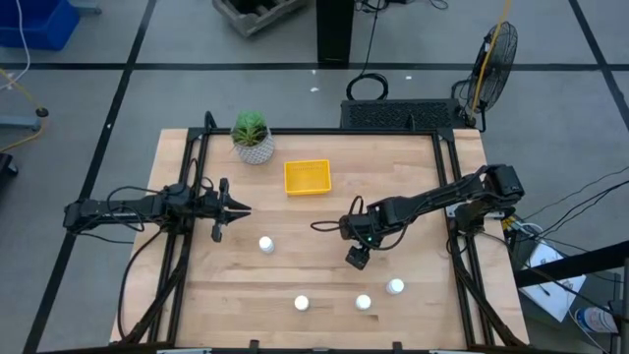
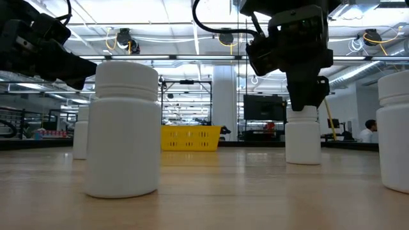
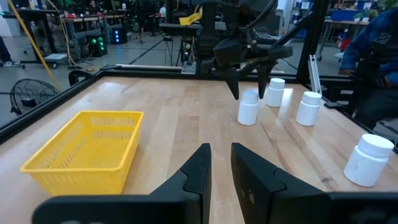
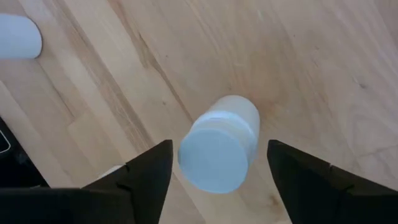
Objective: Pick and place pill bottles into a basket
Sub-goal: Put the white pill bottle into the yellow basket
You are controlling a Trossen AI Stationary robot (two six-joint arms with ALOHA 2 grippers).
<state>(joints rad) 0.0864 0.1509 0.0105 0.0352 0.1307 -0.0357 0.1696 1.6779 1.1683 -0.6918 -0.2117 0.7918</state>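
Five white pill bottles stand upright on the wooden table. One bottle (image 4: 219, 149) stands directly under my right gripper (image 4: 219, 147), which points down, open, one finger on each side of the bottle's cap with a gap on both sides. The low view (image 2: 302, 137) and the left wrist view (image 3: 249, 107) show the same bottle. The other bottles stand at mid table (image 1: 265, 244) and toward the near edge (image 1: 302, 303) (image 1: 363, 302) (image 1: 395, 286). The yellow basket (image 1: 307, 177) sits at the far middle. My left gripper (image 1: 236, 208) waits at the table's left, level, its fingers a narrow gap apart (image 3: 221, 165), empty.
A white textured pot with a green plant (image 1: 254, 138) stands at the far left, beside the basket. Black frame rails (image 1: 187, 236) run along the table's left and right sides. Bare wood lies between the basket and the bottles.
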